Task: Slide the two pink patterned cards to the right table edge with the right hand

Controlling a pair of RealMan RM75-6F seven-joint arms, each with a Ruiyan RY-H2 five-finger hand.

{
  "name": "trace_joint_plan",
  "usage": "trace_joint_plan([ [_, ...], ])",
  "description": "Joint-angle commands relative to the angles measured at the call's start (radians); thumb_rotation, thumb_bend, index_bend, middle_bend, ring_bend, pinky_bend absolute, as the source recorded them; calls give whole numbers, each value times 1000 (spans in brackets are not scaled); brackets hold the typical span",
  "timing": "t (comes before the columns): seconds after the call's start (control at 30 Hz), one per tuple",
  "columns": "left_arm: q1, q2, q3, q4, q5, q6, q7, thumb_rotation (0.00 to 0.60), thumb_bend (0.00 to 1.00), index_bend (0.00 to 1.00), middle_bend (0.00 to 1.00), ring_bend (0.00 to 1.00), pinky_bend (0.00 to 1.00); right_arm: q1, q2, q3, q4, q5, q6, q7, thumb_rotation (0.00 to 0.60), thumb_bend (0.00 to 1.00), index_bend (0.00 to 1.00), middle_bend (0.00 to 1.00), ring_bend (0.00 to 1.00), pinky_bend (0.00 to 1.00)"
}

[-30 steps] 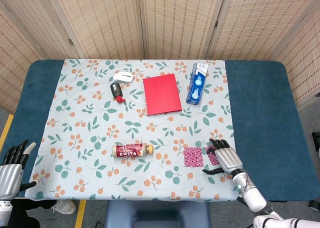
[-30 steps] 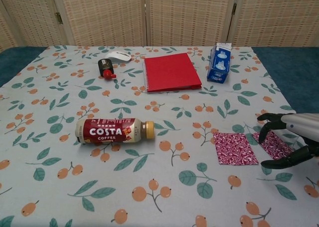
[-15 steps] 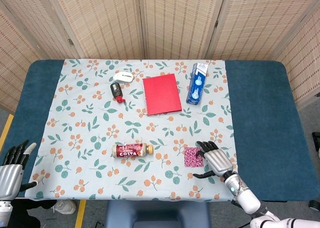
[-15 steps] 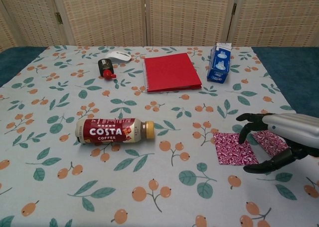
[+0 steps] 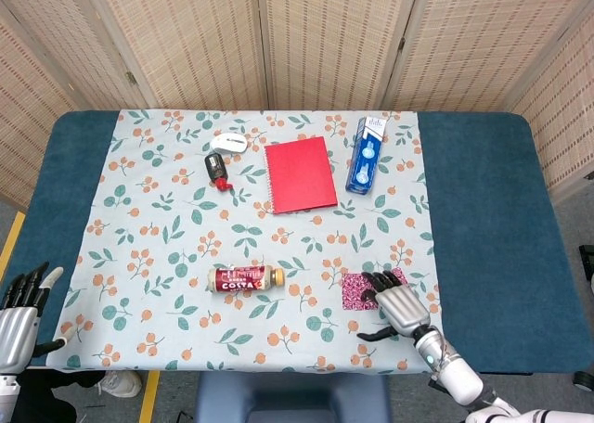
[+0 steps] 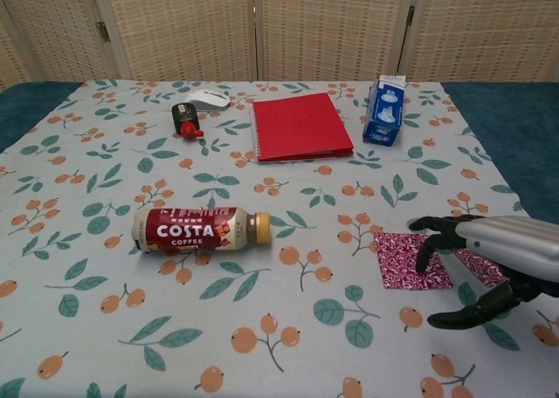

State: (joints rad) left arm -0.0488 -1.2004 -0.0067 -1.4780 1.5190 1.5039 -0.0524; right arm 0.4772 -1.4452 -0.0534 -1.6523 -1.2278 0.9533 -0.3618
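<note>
From the head view I see my right hand (image 5: pixel 397 304) with fingers (image 5: pixel 378 281) spread, over the near pink card (image 5: pixel 358 290); the second pink card (image 5: pixel 393 275) peeks out beyond them. A Costa bottle (image 5: pixel 245 278) lies well left. My left hand (image 5: pixel 20 314) hangs open off the table (image 5: pixel 483 228).

From the chest view, fingertips touch the first card's right edge; the other card lies under the hand. A red notebook (image 6: pixel 300 126) and a blue carton (image 6: pixel 383 110) sit far beyond.

1. Right hand (image 6: pixel 498 258) over two pink cards (image 6: pixel 410 260) near tablecloth's (image 6: pixel 105 241) right edge, fingers spread, tips on nearer card.
2. Bottle (image 6: pixel 199 229) lying mid-cloth.
3. Notebook (image 6: pixel 300 126), carton (image 6: pixel 384 110) near far edge.
</note>
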Motion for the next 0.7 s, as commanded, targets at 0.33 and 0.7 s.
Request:
trace_joint_plan([
  [0.33, -1, -1, 1, -2, 1, -4, 2, 600, 249, 117, 3, 78, 0, -18, 17, -5, 11, 32, 12, -12, 273, 182, 299, 57, 0, 0],
  [0.7, -6, -3, 0, -8, 9, -6, 10, 600, 249, 117, 3, 79, 0, -43, 52, 4, -1, 15, 55, 16, 281, 182, 299, 57, 0, 0],
])
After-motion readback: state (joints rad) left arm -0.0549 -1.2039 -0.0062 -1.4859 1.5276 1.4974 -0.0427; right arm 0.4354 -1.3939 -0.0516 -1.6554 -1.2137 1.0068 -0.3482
